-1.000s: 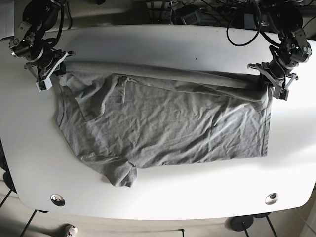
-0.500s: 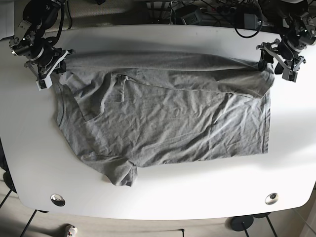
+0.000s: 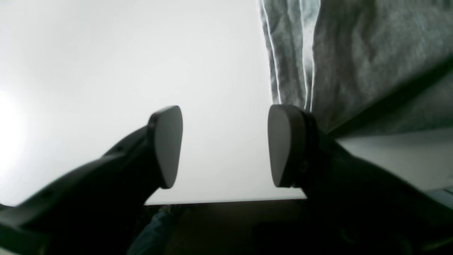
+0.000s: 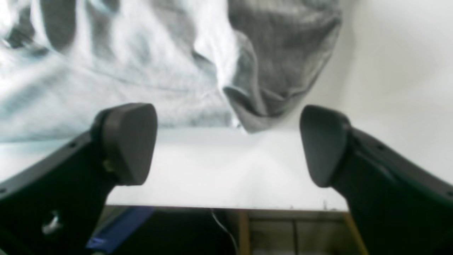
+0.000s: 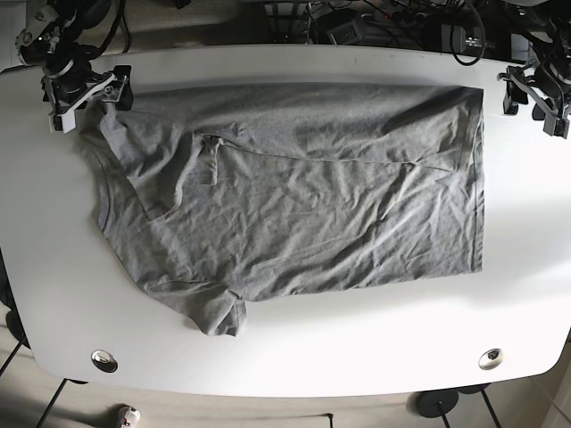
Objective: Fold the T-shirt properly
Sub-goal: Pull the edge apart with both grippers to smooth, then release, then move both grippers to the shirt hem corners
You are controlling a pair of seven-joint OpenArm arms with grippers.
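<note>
We see the grey T-shirt point(image 5: 294, 192) lying spread out on the white table point(image 5: 294, 348), wrinkled, with one sleeve point(image 5: 214, 316) bunched toward the table's near edge.

Our left gripper point(image 5: 535, 89) sits at the far corner of the table, just beside the shirt's straight hem edge. In the left wrist view its two fingers point(image 3: 168, 145) stand apart with only bare table between them; it has let go, and the cloth point(image 3: 354, 60) lies just ahead of it and off to one side, beyond one fingertip.

Our right gripper point(image 5: 85, 89) is at the opposite far corner, near the shirt's other sleeve. In the right wrist view its fingers point(image 4: 127, 141) are spread wide and grip nothing; a bunched fold of fabric point(image 4: 276, 71) lies just ahead of them, between the two tips but apart from both, with a strip of table showing in front of it.
</note>
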